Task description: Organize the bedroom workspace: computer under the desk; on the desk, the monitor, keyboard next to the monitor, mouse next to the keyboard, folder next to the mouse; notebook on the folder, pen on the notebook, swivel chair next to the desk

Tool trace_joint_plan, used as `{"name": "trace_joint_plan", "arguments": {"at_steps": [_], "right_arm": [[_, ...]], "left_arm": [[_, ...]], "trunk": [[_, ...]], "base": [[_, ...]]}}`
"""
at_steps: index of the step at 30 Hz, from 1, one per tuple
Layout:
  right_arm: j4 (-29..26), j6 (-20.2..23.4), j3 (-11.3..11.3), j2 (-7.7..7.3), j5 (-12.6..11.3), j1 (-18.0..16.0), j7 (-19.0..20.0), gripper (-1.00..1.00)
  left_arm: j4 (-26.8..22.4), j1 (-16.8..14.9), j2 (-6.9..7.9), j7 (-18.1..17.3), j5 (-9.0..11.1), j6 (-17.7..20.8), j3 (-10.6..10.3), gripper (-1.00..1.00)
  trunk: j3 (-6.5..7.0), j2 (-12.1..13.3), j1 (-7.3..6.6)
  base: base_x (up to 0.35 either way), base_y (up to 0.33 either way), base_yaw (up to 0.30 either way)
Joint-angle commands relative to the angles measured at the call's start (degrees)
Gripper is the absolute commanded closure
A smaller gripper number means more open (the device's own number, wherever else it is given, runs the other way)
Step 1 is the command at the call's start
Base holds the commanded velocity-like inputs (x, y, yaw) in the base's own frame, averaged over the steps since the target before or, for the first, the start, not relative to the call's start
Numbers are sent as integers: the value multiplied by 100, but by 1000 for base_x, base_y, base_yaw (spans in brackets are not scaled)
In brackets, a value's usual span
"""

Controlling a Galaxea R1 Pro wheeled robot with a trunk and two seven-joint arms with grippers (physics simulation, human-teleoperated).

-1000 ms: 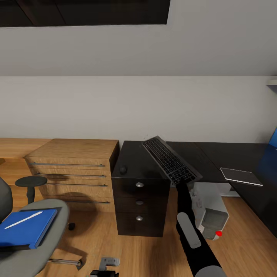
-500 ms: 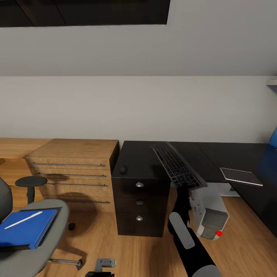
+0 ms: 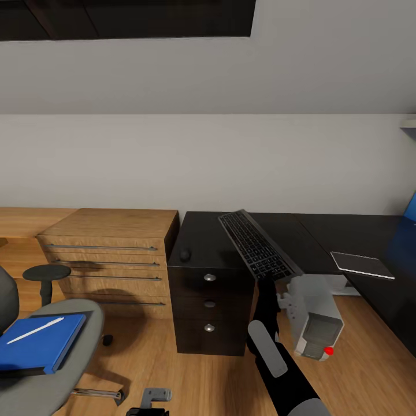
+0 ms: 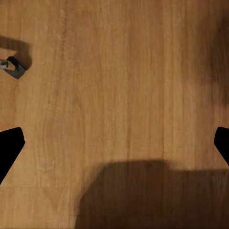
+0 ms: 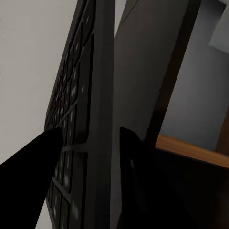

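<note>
The right gripper (image 5: pixel 93 143) was clamped on the near end of the keyboard (image 3: pixel 257 245), one finger on the key face and one on the underside, holding it tilted above the black desk (image 3: pixel 300 231). The mouse (image 3: pixel 185 254) sat on the desk at the keyboard's nine o'clock. The folder (image 3: pixel 37 341), with the pen (image 3: pixel 34 330) lying on top, rested on the swivel chair (image 3: pixel 69 370) at seven o'clock. The computer (image 3: pixel 315 323) stood under the desk. The left gripper (image 4: pixel 114 143) hung spread wide over the wooden floor (image 4: pixel 114 71)

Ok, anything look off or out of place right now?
Yes: the keyboard is tilted in the air over the desk's edge, pinched by the right gripper, not lying flat. The folder sits on the chair.
</note>
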Motion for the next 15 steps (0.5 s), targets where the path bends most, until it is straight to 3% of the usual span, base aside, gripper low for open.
{"name": "trace_joint_plan", "arguments": {"at_steps": [1,6,7,9,10,11,12,13,14,15], "right_arm": [[-5,-22,19,0,8,-4,-21,100],[-11,-28,42,0,14,-4,21,100],[-10,-25,48,0,6,-4,40,100],[-11,-25,47,0,6,-4,41,100],[-24,-12,45,0,13,-4,43,100],[-25,-11,46,0,13,-4,44,100],[-25,-10,47,0,13,-4,48,100],[-25,-9,45,0,14,-4,52,100],[-25,-8,44,0,14,-4,53,100],[-26,-8,44,0,14,-4,55,100]], "left_arm": [[-21,-8,6,21,52,-31,-48,-100],[-21,-8,6,-6,51,-33,-48,-100],[-64,-8,13,-10,46,-429,-48,-100],[-203,-8,31,-10,31,-713,-38,-100],[-1379,-8,453,53,-1,-920,29,-100],[-1597,-8,542,68,-5,-922,35,-100],[-2105,-8,745,131,-12,-915,53,-100],[-2756,-7,991,331,-33,-864,106,-100],[-3079,-5,1116,477,-49,-823,151,-100],[-3658,-3,1349,838,-96,-689,307,-100]], "trunk": [[-6,-3,0],[-6,-3,0],[-6,-3,0],[-6,-3,0],[-6,-3,0],[-6,-3,0],[-6,-3,0],[-6,-3,0],[-6,-3,0],[-6,-3,0]], "base": [[0,0,0],[0,0,0],[0,0,0],[0,0,0],[0,0,0],[0,0,0],[0,0,0],[0,0,0],[0,0,0],[0,0,0]]}}
